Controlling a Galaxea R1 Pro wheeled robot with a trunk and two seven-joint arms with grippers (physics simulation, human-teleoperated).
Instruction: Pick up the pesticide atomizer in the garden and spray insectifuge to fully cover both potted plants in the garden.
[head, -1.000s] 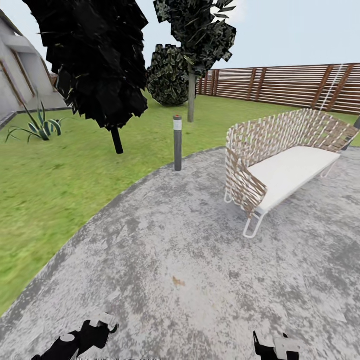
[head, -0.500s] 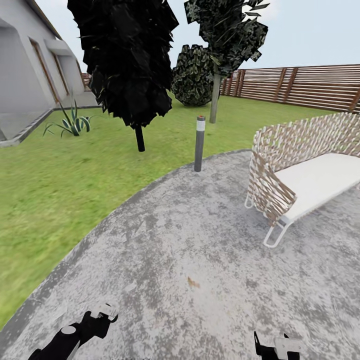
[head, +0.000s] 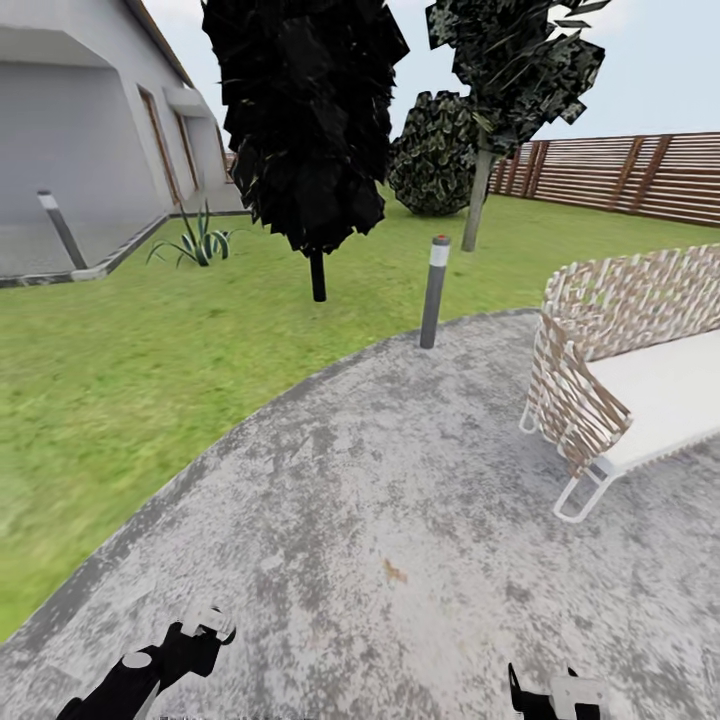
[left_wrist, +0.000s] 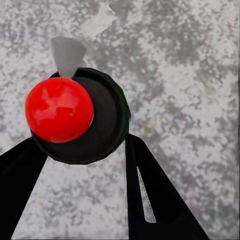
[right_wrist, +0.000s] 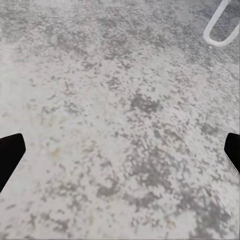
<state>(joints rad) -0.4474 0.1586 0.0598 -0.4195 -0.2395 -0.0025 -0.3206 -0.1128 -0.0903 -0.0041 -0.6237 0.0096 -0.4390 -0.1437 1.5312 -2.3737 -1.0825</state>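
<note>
My left gripper (head: 188, 642) hangs low over the round grey patio (head: 400, 520), shut on the pesticide atomizer (head: 211, 622). The left wrist view has the atomizer (left_wrist: 107, 115) as a dark round body with a red knob and a pale grey piece, wedged between the two black fingers of the gripper (left_wrist: 82, 144). My right gripper (head: 550, 695) is open over bare paving, and in the right wrist view nothing lies between the fingers of this gripper (right_wrist: 120, 150). A low rosette of pointed green leaves (head: 200, 242) grows by the house; I cannot make out a pot.
A grey post with a red dot (head: 434, 292) stands at the patio's edge. A woven bench with a white seat (head: 640, 380) is on the right. Dark trees (head: 310, 130) rise from the lawn (head: 120, 360), with a brown slatted fence (head: 640, 178) behind. A grey house (head: 80, 150) is at left.
The camera has turned left, so the whole scene slid right; more of the house and a second post came into view. Both grippers hold the same pose.
</note>
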